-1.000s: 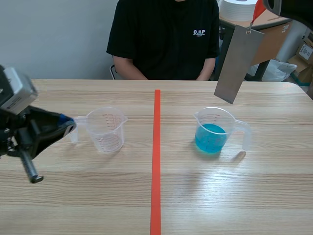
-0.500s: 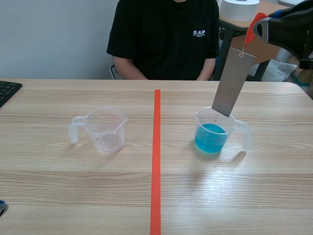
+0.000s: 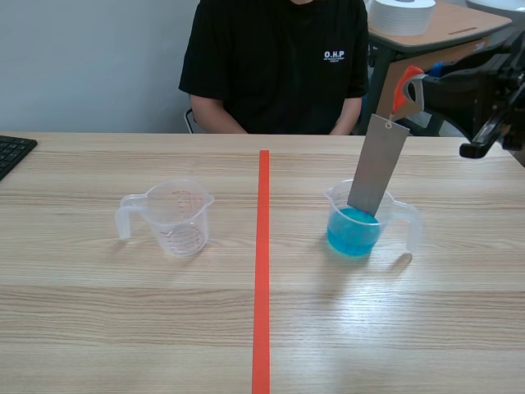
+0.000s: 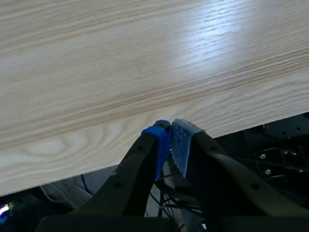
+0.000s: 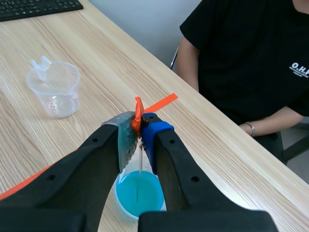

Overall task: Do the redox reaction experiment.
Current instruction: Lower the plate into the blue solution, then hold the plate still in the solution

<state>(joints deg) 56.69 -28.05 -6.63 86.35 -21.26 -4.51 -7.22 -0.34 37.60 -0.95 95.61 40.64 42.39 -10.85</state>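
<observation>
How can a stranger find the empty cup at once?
Start at the orange-red tape line running down the table. Left of it stands a clear measuring cup. Unlike the other cup, right of the line, it holds no blue liquid and no metal strip.

orange tag (image 5: 138, 112) in claw (image 5: 140, 127)

Blue liquid (image 3: 349, 235) — grey plate (image 3: 376, 168), orange tag (image 3: 401, 93).
</observation>
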